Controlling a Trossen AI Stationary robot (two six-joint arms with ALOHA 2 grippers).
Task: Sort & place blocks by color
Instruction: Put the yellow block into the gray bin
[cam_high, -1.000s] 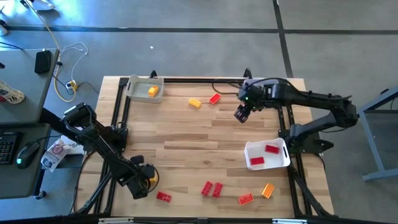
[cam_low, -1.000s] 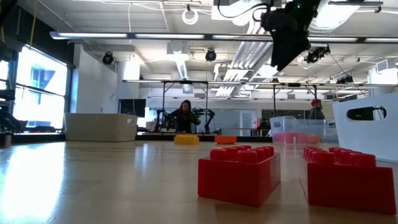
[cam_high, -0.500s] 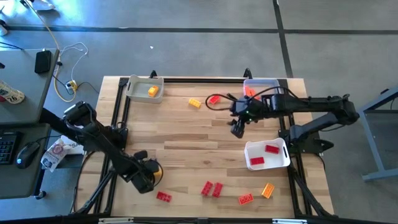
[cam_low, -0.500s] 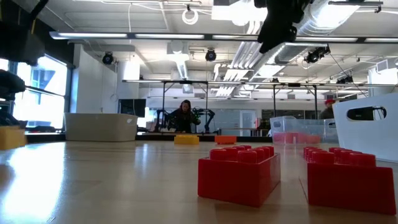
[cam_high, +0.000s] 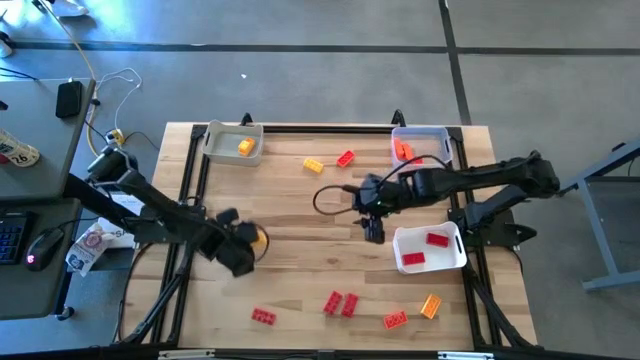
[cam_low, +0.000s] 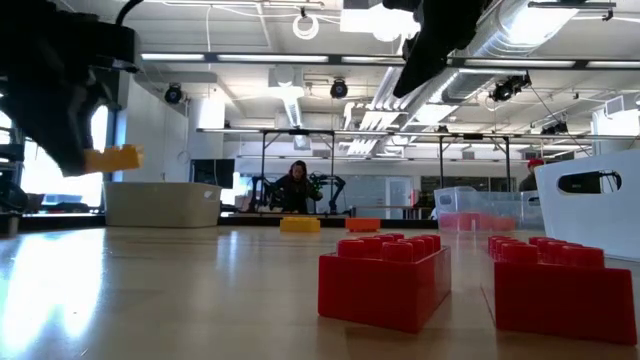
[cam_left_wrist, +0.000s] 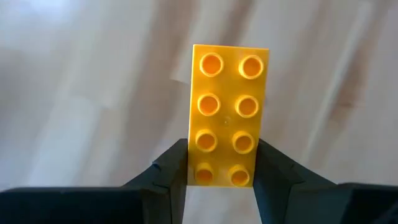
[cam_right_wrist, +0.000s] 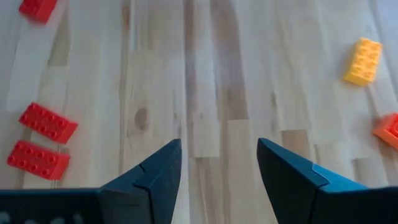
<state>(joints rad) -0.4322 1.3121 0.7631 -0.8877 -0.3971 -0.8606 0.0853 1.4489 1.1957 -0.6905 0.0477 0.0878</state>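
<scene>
The left gripper (cam_high: 250, 240) is clamped on one end of a yellow brick (cam_left_wrist: 227, 115), holding it clear of the table (cam_high: 300, 215), the brick's long axis running straight out from the fingers. The tray (cam_high: 233, 141) with another yellow brick sits at the far left, nearest this arm. The right gripper (cam_high: 373, 232) hangs open and empty at mid-table.

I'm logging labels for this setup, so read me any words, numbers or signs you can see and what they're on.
"16", or perhaps "76": on the red and white item at the left edge of the high view, partly cut off.
Dark mark on the white bin in the low view: a shape, not readable as text.
Nothing else legible.
</scene>
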